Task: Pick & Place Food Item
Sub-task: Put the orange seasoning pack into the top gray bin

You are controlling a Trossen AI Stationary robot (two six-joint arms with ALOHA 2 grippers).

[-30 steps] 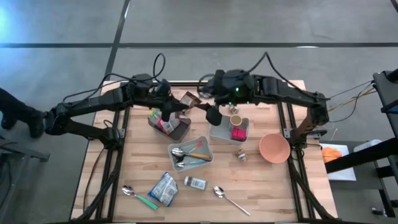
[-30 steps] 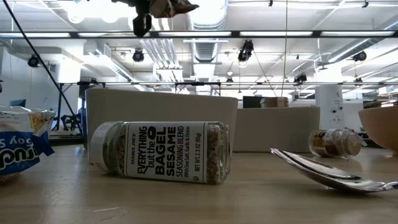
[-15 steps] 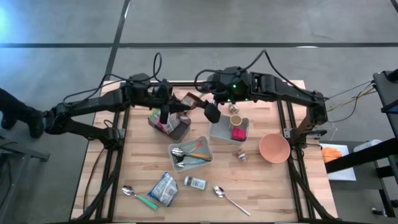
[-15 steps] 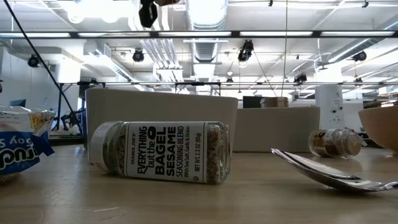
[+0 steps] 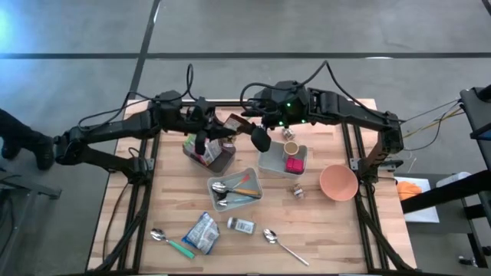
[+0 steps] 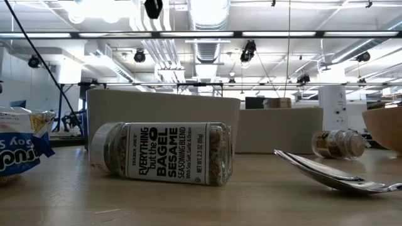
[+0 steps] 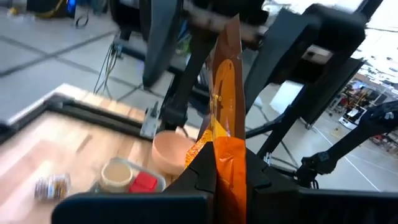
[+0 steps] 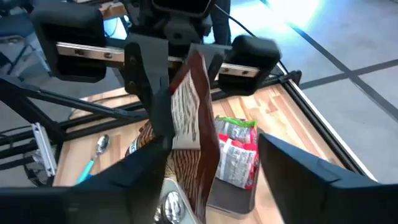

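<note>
The snack packet [image 7: 225, 134] was orange on one face and brown with pale print on the other. The bowl [image 5: 338, 182] was salmon pink, the table [image 5: 330, 238] light wood. In a grey tray [image 5: 270, 162] lay a pink block [image 5: 293, 164]. The seasoning jar [image 6: 162, 153] had a white label with black letters.

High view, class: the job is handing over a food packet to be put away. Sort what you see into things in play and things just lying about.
In play:
- brown snack packet, held up between the arms
- left claw, shut on it
- right claw, closing in
- dark bin of packets

Lying about:
- seasoning jar
- pink bowl
- cutlery tray
- loose spoon
</note>
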